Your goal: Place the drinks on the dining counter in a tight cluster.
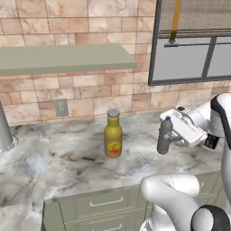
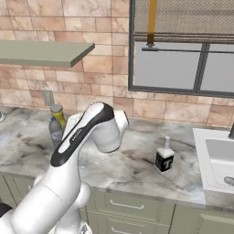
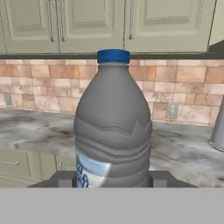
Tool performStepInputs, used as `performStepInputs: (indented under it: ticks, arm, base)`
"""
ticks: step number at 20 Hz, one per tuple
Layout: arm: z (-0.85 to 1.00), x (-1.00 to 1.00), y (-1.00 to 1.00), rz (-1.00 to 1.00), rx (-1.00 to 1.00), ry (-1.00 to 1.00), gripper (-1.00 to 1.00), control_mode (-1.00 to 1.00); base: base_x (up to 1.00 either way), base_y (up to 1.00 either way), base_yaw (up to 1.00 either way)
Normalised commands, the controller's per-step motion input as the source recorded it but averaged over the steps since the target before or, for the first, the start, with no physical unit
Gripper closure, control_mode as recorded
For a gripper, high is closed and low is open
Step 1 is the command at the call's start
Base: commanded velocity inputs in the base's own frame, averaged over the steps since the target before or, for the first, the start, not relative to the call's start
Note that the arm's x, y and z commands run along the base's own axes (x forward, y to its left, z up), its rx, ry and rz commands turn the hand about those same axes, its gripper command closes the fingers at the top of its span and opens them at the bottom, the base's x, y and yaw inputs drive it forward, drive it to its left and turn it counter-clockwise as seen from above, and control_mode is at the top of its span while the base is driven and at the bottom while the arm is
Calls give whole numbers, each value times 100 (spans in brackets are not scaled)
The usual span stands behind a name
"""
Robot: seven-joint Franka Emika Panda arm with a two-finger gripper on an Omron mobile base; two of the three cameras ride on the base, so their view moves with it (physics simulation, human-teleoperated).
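Currently, from left to right on the marble surface (image 1: pixel 67 158): the amber bottle (image 1: pixel 113 134) stands free, then the upright water bottle (image 1: pixel 165 135), long axis vertical, sits between the partly closed fingers of the tool (image 1: pixel 173 139), apparently gripped from its right

I see a grey water bottle (image 3: pixel 113 127) with a blue cap and a blue-white label. Beside it stands an amber-yellow bottle (image 1: pixel 113 135), grey-capped, its label red and yellow. The counter (image 1: pixel 67 162) is grey-white marble with dark veins, over pale green drawers (image 1: pixel 106 203). The wall (image 1: pixel 90 97) is tan brick. A white container (image 2: pixel 164 156) carries a dark label.
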Motion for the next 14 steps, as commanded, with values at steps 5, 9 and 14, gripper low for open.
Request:
performStepInputs:
  ticks: [5, 9, 14]
  arm:
    - [93, -68, 0, -2, -9, -12, 100, -100]
    - [57, -68, 0, -21, -13, -12, 100, -100]
    - [30, -27, 0, -38, -17, -5, 100, -100]
  base:
    - [0, 0, 0]
    - [0, 0, 0]
    - [0, 0, 0]
